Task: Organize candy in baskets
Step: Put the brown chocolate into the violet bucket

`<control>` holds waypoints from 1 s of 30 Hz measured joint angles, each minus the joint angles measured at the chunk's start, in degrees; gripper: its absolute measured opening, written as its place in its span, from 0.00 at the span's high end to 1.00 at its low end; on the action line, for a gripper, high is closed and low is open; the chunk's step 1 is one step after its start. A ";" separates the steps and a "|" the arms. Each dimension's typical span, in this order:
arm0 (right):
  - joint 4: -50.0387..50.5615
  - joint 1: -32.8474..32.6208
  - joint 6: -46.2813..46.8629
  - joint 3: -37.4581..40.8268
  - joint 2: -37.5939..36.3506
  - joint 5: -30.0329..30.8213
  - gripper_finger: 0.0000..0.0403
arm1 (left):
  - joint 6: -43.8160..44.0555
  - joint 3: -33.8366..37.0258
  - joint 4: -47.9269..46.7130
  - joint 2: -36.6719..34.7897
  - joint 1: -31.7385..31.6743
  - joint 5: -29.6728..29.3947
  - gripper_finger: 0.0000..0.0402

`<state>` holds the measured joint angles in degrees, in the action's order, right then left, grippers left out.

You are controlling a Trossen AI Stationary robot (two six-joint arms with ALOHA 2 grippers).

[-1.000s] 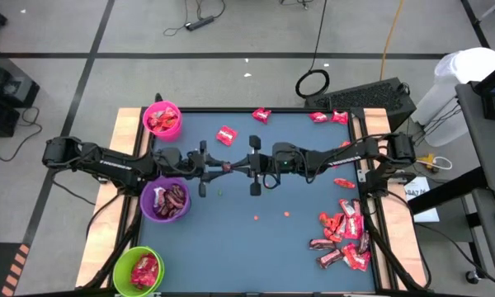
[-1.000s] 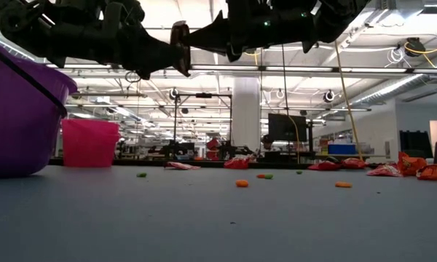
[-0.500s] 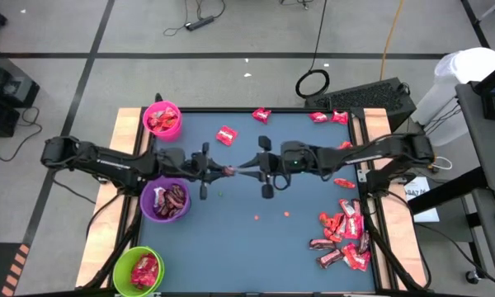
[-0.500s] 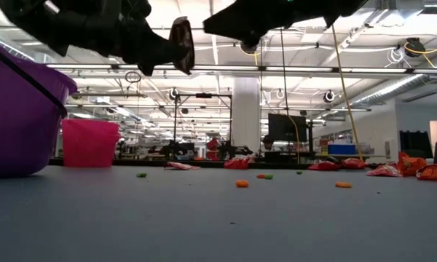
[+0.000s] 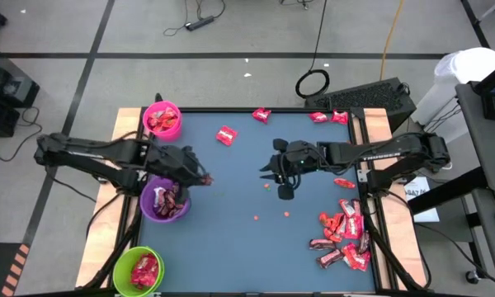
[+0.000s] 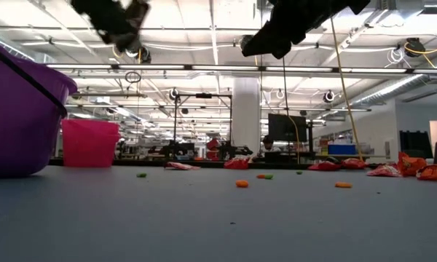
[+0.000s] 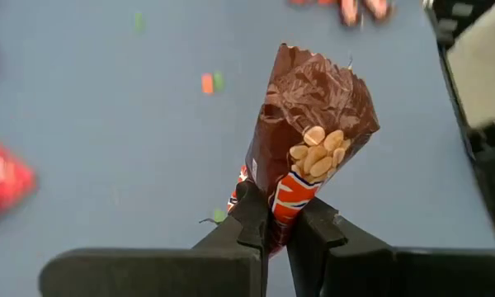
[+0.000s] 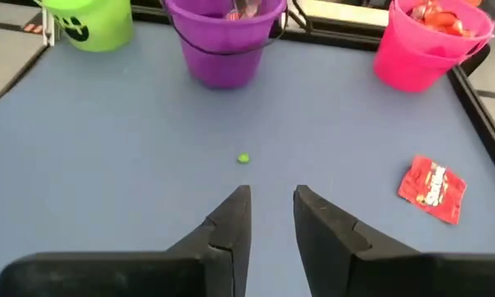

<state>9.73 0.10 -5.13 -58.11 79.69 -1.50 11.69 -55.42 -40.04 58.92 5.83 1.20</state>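
Our left pincer [image 7: 278,227], clenched on the brown candy [image 7: 312,132] by its crimped end, carries a light, crinkly, slippery packet near the purple basket [image 5: 167,200], while our right pincer [image 8: 271,216] hangs released.

The brown candy [image 7: 309,140] has its lower end hidden between the left hand's [image 7: 278,227] fingers.
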 joint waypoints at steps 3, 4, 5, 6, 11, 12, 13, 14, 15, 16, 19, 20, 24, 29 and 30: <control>-0.06 0.02 0.00 -0.01 0.76 0.00 0.79 | 6.42 -4.14 -11.27 -0.64 2.14 0.05 0.92; -0.32 0.03 0.00 0.01 1.14 0.00 0.79 | 8.49 -5.01 -14.47 -0.77 2.78 0.08 0.92; -0.69 0.07 -0.02 0.01 1.57 0.00 0.79 | 10.26 -5.53 -17.36 -1.00 3.40 0.10 0.92; -0.86 0.13 -0.04 0.00 2.00 0.00 0.79 | 11.90 -5.70 -20.09 -1.27 3.90 0.10 0.92; -0.83 0.37 -0.09 -0.01 3.99 0.10 0.79 | 20.28 -5.44 -31.49 -1.82 5.92 -0.34 0.92; -0.78 0.44 -0.07 0.01 4.31 0.11 0.79 | 21.76 -4.85 -32.57 -1.84 6.42 -0.41 0.92; -0.89 0.44 -0.07 0.01 4.65 0.11 0.79 | 22.52 -4.13 -33.42 -1.82 6.79 -0.45 0.92; -0.89 0.48 -0.09 0.01 4.75 0.11 0.79 | 23.07 -3.20 -33.60 -1.84 7.22 -0.45 0.92; -0.54 0.55 -0.13 0.01 4.75 0.11 0.79 | 23.82 -2.11 -33.49 -1.82 7.64 -0.46 0.92; -0.45 0.57 -0.11 0.01 4.75 0.13 0.79 | 24.25 -0.92 -33.43 -1.78 8.00 -0.45 0.92; -0.53 0.57 1.26 0.01 4.73 0.13 0.79 | 25.43 3.02 -32.65 -1.77 8.58 -0.60 0.92; -0.56 0.57 1.63 0.01 4.75 0.13 0.79 | 25.44 4.12 -32.60 -1.75 8.57 -0.62 0.92; -1.00 0.57 1.70 0.01 4.73 0.15 0.79 | 25.36 6.22 -32.00 -1.07 8.39 -0.60 0.92; -1.08 0.57 2.46 0.01 4.73 0.20 0.79 | 25.54 6.23 -31.29 -0.82 8.02 -0.19 0.84; -1.07 0.57 2.51 0.01 4.74 0.21 0.78 | 25.69 6.23 -31.34 -0.81 8.00 0.59 0.81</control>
<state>8.66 0.67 -2.61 -58.11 84.44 -1.28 37.38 -49.19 -71.38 58.11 13.82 1.80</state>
